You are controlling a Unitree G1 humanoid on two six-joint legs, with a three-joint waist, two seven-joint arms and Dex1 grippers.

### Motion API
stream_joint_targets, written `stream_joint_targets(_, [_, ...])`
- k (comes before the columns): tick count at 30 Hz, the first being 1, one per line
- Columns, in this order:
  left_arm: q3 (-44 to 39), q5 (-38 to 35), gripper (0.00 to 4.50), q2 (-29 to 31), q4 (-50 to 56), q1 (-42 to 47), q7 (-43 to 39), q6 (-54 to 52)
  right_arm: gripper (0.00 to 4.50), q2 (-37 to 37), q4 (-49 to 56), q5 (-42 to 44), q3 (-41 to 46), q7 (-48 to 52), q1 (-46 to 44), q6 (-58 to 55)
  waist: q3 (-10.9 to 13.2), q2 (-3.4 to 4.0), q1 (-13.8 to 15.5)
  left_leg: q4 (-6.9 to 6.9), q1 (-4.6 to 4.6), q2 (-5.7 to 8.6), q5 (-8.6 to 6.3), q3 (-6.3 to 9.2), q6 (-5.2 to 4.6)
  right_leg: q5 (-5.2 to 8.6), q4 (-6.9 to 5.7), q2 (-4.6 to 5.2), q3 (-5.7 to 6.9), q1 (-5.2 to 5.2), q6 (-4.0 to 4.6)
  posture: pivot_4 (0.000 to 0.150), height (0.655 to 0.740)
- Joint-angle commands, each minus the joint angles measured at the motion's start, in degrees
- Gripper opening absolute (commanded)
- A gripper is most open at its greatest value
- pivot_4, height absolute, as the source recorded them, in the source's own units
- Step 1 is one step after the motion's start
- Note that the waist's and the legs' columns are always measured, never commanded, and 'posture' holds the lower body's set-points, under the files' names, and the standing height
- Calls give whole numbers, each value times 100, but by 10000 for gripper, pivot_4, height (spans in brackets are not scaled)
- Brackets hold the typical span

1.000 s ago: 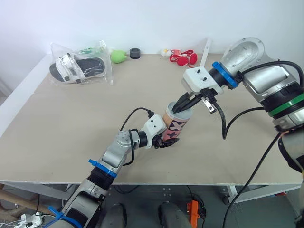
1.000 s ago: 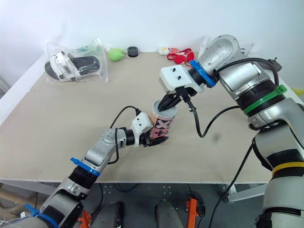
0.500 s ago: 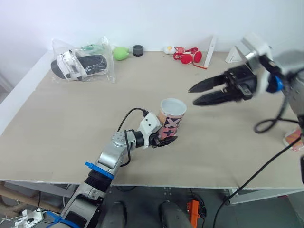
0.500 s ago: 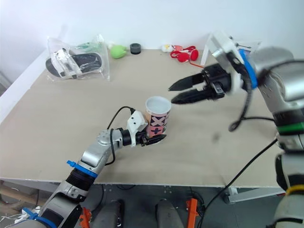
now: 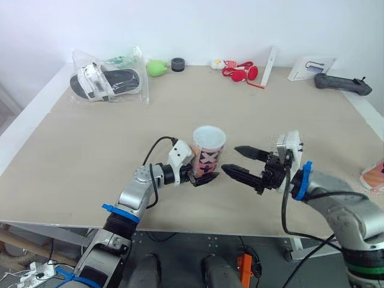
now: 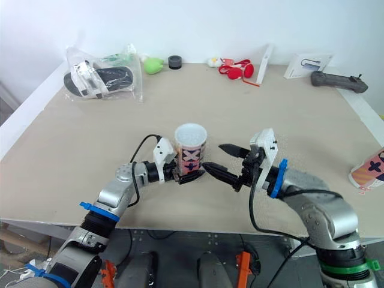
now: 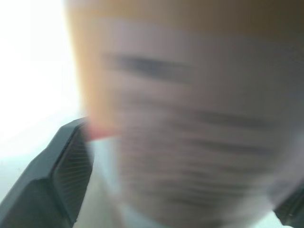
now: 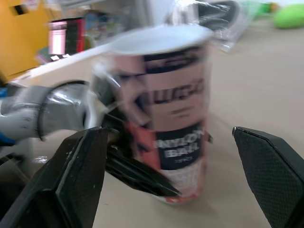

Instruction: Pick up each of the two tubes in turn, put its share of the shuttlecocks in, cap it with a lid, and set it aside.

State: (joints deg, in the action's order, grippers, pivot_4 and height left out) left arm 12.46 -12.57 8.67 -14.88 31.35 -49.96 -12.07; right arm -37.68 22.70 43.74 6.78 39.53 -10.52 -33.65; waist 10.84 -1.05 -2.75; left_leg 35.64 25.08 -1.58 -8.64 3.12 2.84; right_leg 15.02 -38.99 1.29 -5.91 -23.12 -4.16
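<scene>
A pink patterned tube (image 5: 207,155) with a white lid (image 5: 209,133) on top stands upright near the table's front edge. My left gripper (image 5: 201,172) reaches in from the left, one finger on each side of the tube's base. In the left wrist view a thin gap shows between the left finger (image 7: 64,178) and the tube, so it is open. My right gripper (image 5: 230,159) hangs low just right of the tube, open, holding nothing and pointing at it. A second patterned tube (image 6: 367,170) sits at the table's right edge.
Along the back edge lie a bagged sandal (image 5: 108,82), a green object (image 5: 157,67), a black ring (image 5: 177,63), red items (image 5: 240,72), a white strip (image 5: 269,66), a white card (image 5: 310,66) and a black controller (image 5: 342,83).
My right gripper has left the tube's top, opened, and swung down to the tube's right side. The tube has gone from tilted to upright. The camera has shifted too.
</scene>
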Motion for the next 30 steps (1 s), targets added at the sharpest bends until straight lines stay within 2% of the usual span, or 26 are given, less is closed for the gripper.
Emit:
stream_joint_targets(1, [-170, -184, 44646, 326, 269, -120, -386, 192, 45000, 356, 223, -578, -288, -226, 313, 484, -1, -1, -11, -3, -2, -2, 1, 1, -1, 0, 0, -2, 0, -1, 2, 1500, 7400])
stream_joint_targets(8, [-590, -550, 44646, 1203, 806, -613, -863, 35, 45000, 868, -68, -1526, -1031, -193, 288, 1136, -2, -6, -21, -15, -3, -18, 2, 5, 0, 0, 0, -16, 4, -7, 18, 1500, 7400])
stream_joint_targets(16, [-1622, -1727, 44646, 2101, 1998, -1402, -1095, -875, 45000, 1682, -1344, -2397, -1531, -272, -406, 1978, -1, -12, -35, -17, -5, -24, 4, 3, 4, -2, 0, -17, 8, -9, 27, 1500, 7400])
stream_joint_targets(20, [-1871, -2020, 44646, 2274, 2435, -1710, -1039, -1044, 45000, 2086, -1928, -2586, -1633, -270, -725, 2263, 0, -17, -3, -20, -3, -24, 4, 3, 5, 1, 1, -14, 12, -8, 29, 1500, 7400])
stream_joint_targets(29, [-1939, -2011, 44646, 2356, 2816, -1953, -771, -1055, 45000, 2980, -3509, -2975, -1737, -317, -1615, 3019, -2, -20, -22, -21, -7, -35, 11, 4, 15, -9, 1, -23, 14, -10, 44, 1500, 7400])
stream_joint_targets(30, [-1937, -1996, 44986, 2373, 2828, -1977, -764, -1041, 42522, 3054, -3669, -3011, -1721, -312, -1684, 3121, -2, -20, -24, -21, -8, -37, 12, 3, 16, -11, 1, -25, 15, -12, 48, 1500, 7400])
